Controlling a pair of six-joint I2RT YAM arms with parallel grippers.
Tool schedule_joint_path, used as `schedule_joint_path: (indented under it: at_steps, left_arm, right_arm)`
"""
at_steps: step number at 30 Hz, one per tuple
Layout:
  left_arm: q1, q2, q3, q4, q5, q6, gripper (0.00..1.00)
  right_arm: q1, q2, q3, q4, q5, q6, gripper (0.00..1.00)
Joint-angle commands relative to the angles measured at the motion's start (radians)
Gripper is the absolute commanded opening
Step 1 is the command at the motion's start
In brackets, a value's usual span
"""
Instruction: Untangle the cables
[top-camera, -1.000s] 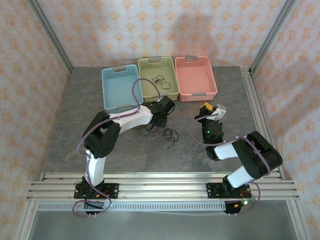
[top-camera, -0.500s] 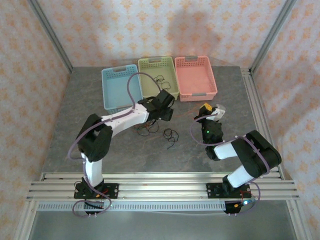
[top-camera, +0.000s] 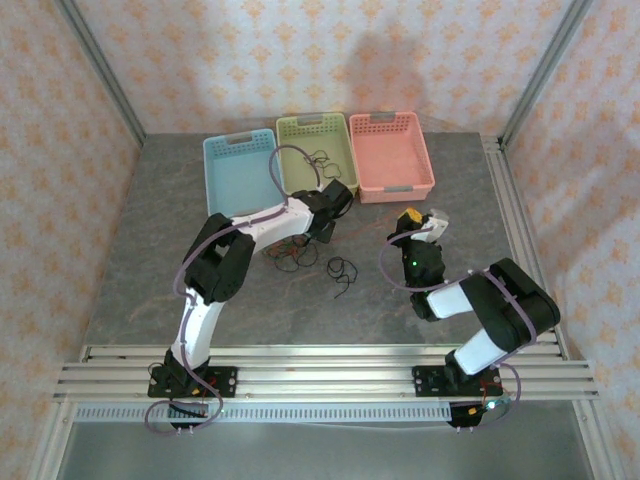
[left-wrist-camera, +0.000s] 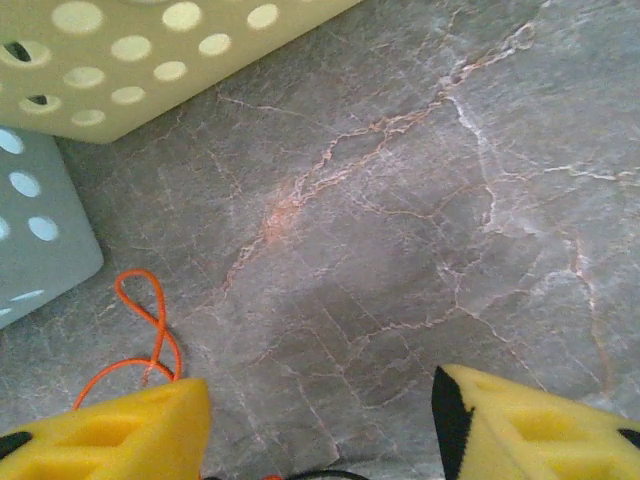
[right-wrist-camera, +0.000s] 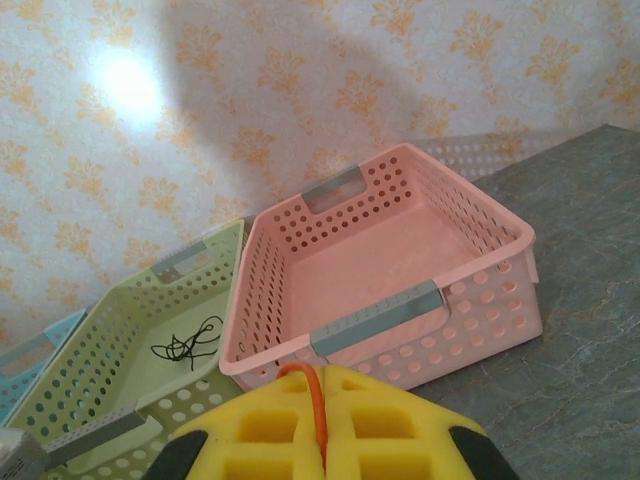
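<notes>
A tangle of red-orange and black cables (top-camera: 290, 252) lies on the table's middle, with a loose black cable loop (top-camera: 342, 270) to its right. My left gripper (top-camera: 335, 200) hovers just past the tangle, by the green basket's near wall. In the left wrist view this left gripper (left-wrist-camera: 320, 440) is open over bare table, with a red-orange cable loop (left-wrist-camera: 145, 310) beside its left finger. My right gripper (top-camera: 415, 222) sits right of centre. In its own wrist view the right gripper (right-wrist-camera: 322, 385) is shut on a red-orange cable (right-wrist-camera: 316, 400) running between the pads.
Three baskets stand in a row at the back: blue (top-camera: 238, 175), green (top-camera: 345, 170) and pink (top-camera: 395, 155). A black cable (right-wrist-camera: 185, 345) lies inside the green basket (right-wrist-camera: 120, 360); the pink basket (right-wrist-camera: 400, 250) holds nothing. The grey marbled table (top-camera: 150, 270) has free room left and front.
My left gripper has opened wider and shifted away from the tangle toward the green basket, its elbow swinging right. The right arm has stayed put.
</notes>
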Motion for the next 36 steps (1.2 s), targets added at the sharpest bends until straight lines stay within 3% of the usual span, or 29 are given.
schedule_joint_path:
  at_steps: [1,4,8,17,20,22,25,30,36]
  left_arm:
    - [0.000,0.015,0.027,-0.071,-0.023,-0.007,0.56]
    - [0.001,0.016,0.025,-0.067,0.013,-0.003,0.55]
    - [0.001,-0.031,-0.028,-0.004,0.088,-0.001,0.63]
    - [-0.005,-0.326,-0.315,0.313,0.166,0.014,0.70]
    - [-0.036,-0.356,-0.351,0.363,0.166,0.053,0.75]
    - [-0.060,-0.308,-0.301,0.316,0.155,0.080,0.75]
    - [-0.112,-0.192,-0.180,0.202,0.031,0.128,0.77]
    - [-0.116,-0.010,0.024,0.010,-0.071,0.121,0.77]
    - [-0.090,0.021,0.048,-0.043,-0.127,0.079,0.74]
  right_arm:
    - [-0.006,0.005,0.009,0.029,-0.006,-0.015,0.00]
    - [-0.007,0.005,0.009,0.029,-0.007,-0.018,0.00]
    - [-0.006,0.009,0.011,0.028,-0.012,-0.006,0.00]
    - [-0.007,0.015,0.012,0.027,-0.019,-0.002,0.00]
    - [-0.007,0.014,0.013,0.029,-0.015,-0.004,0.00]
    - [-0.007,0.013,0.012,0.029,-0.015,-0.005,0.00]
    - [-0.006,0.013,0.013,0.028,-0.016,-0.004,0.00]
    - [-0.006,0.013,0.013,0.028,-0.023,0.002,0.00]
    - [-0.007,0.017,0.014,0.029,-0.021,0.006,0.00]
